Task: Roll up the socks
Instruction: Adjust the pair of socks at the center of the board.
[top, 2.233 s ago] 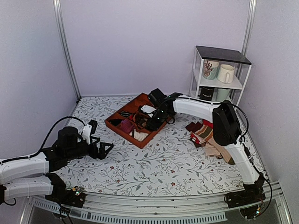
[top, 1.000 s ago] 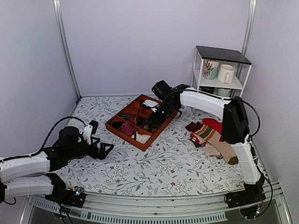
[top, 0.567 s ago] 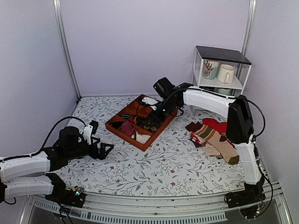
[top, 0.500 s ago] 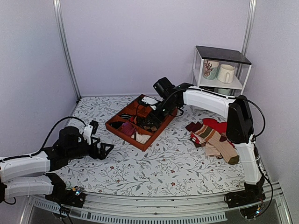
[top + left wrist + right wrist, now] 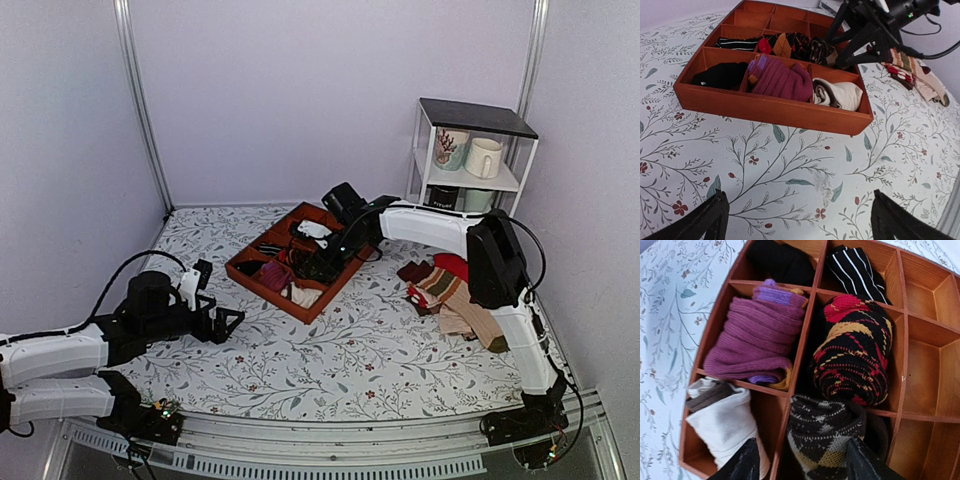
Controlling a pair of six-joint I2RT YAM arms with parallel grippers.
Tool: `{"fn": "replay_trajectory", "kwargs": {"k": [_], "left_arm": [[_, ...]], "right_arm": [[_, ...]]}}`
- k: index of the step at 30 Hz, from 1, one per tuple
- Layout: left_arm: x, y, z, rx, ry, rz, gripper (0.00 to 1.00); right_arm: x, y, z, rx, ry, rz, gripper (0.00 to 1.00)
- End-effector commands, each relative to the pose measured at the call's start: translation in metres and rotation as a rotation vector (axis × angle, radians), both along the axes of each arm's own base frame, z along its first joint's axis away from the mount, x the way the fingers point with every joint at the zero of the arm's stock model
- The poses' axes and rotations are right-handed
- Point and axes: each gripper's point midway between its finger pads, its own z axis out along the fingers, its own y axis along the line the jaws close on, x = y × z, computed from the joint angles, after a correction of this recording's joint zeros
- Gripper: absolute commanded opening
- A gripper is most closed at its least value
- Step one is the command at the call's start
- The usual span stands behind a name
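The socks point(image 5: 827, 440) are a rolled dark brown argyle bundle with tan diamonds, lying in a near compartment of the orange wooden tray point(image 5: 715, 320). My right gripper point(image 5: 805, 462) hangs open over that compartment. One finger is next to the roll's right side, the other is above the white bundle point(image 5: 722, 422) across the divider. In the top view the right gripper point(image 5: 327, 256) is over the tray's right part. In the left wrist view the socks point(image 5: 821, 50) show below the right fingers. My left gripper point(image 5: 800, 220) stands wide open above bare table, short of the tray point(image 5: 770, 107).
The tray point(image 5: 265, 290) also holds a purple roll point(image 5: 752, 342), a red and black roll point(image 5: 855, 357), a striped roll point(image 5: 857, 270) and a black one point(image 5: 777, 260). Loose red, striped and beige socks point(image 5: 455, 295) lie at the right. A white shelf point(image 5: 470, 160) with mugs stands behind.
The right arm lifted toward the tray's far side, then came back down and forward over the argyle roll, its jaws a little wider. The left arm has not moved.
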Motion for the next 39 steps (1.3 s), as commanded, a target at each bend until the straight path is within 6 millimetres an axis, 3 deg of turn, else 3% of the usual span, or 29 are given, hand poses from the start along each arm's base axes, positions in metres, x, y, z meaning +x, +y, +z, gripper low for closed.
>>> {"fn": "replay_trajectory", "kwargs": {"k": [1, 5, 11, 19, 23, 30, 39], "left_arm": [[0.008, 0.0, 0.011, -0.014, -0.031, 0.007, 0.99], [0.008, 0.0, 0.01, -0.015, -0.028, 0.006, 1.0], [0.008, -0.001, 0.01, -0.015, -0.027, 0.004, 0.99], [0.008, -0.001, 0.008, -0.014, -0.022, 0.003, 1.0], [0.009, -0.001, 0.008, -0.013, -0.02, 0.004, 0.99], [0.008, -0.001, 0.007, -0.011, -0.009, 0.002, 0.99], [0.008, 0.0, 0.008, -0.015, -0.016, 0.006, 0.99]], "right_arm": [[0.01, 0.003, -0.03, -0.019, -0.015, -0.021, 0.57], [0.017, 0.003, -0.039, -0.026, -0.025, -0.051, 0.28], [0.013, -0.005, -0.068, -0.086, 0.016, -0.063, 0.14], [-0.014, -0.042, -0.14, -0.337, 0.127, -0.085, 0.1], [-0.032, -0.052, -0.164, -0.406, 0.193, -0.075, 0.1], [-0.036, -0.057, -0.173, -0.454, 0.215, -0.078, 0.1], [-0.058, -0.083, -0.188, -0.596, 0.303, -0.056, 0.12]]}}
